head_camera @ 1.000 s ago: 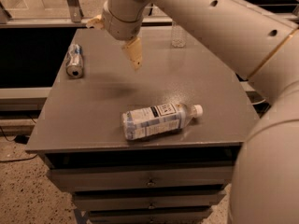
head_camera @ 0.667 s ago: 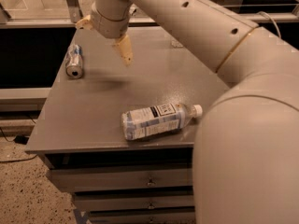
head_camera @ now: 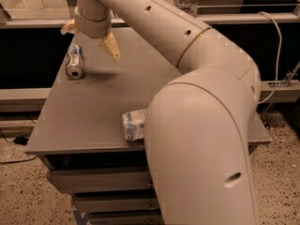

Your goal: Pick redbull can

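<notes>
Gripper: positioned above the far-left corner of the surface, not touching it. Jaws: spread wide, holding nothing.

Redbull can: lying on its side at the left edge of the surface, near the far-left corner, round silver end facing the front edge. It lies just beside the gripper, on its left, and apart from it.

Plastic bottle: lying near the front edge, partly hidden behind the arm.

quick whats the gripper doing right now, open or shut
Gripper: open, fingers spread, holding nothing; it hovers over the far left of the table, just right of the redbull can lying on its side.
</notes>
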Tool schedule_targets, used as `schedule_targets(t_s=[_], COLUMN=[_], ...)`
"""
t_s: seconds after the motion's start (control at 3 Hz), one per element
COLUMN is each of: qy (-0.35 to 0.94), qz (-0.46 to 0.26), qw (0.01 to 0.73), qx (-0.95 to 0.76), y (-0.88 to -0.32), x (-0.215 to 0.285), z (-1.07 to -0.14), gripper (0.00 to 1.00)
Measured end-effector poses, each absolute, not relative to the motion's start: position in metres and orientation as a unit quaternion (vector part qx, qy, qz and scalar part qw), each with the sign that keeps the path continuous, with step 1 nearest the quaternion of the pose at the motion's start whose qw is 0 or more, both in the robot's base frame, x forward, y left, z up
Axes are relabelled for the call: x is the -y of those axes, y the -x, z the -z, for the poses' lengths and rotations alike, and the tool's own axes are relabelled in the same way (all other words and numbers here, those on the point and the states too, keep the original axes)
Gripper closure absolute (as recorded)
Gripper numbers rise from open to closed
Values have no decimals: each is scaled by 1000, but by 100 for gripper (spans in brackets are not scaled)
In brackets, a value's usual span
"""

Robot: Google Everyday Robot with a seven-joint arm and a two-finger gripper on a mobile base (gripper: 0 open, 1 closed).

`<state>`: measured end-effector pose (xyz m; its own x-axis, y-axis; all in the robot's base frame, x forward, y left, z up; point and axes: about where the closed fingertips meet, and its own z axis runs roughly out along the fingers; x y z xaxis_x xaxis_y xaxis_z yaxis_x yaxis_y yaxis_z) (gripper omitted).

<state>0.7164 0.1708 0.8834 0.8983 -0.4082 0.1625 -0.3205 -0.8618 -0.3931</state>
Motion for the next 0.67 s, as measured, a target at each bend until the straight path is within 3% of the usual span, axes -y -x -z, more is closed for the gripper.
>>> schedule_targets(t_s=[0.67], qy=[971], qz=[159], qw=[126], qx=[-125], y=[-727], x=[-204], z=[-860], gripper=[0])
